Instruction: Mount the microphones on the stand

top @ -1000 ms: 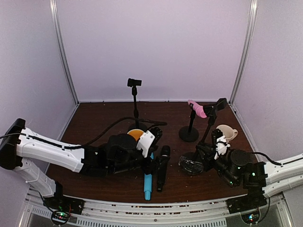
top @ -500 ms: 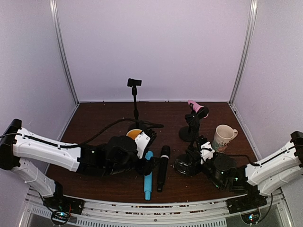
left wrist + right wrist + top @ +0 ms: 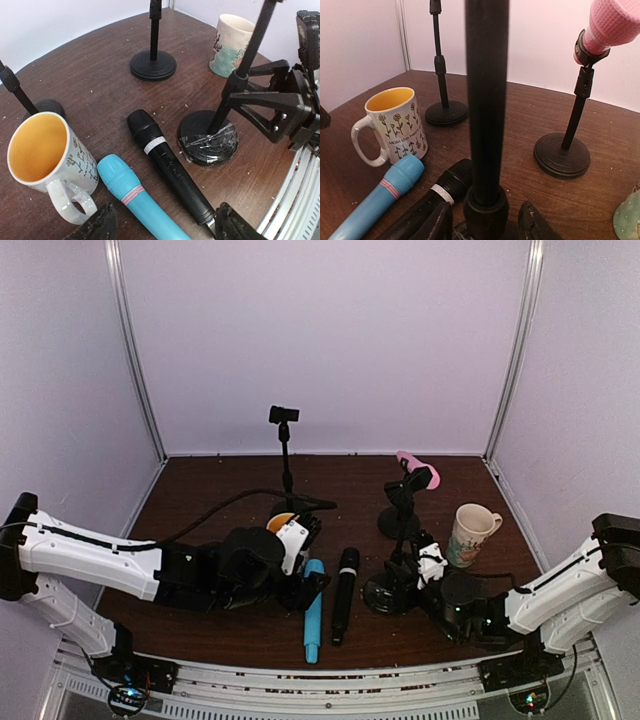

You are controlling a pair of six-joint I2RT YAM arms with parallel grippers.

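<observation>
White-shelled arms (image 3: pixel 90 555), black joints and cables.

The white flowered mug (image 3: pixel 395 127), at nine o'clock in the right wrist view, bears a line starting "MOM"; the remainder blurs

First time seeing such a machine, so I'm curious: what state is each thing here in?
Pink microphone: clipped in the right stand.
Blue microphone: lying loose.
Black microphone: lying loose.
Back stand: upright, clip empty.
Near stand: standing, right claw open around its pole.
Left claw: open above both loose microphones.
Yellow-lined mug: upright, empty.
Pale mug: upright.
</observation>
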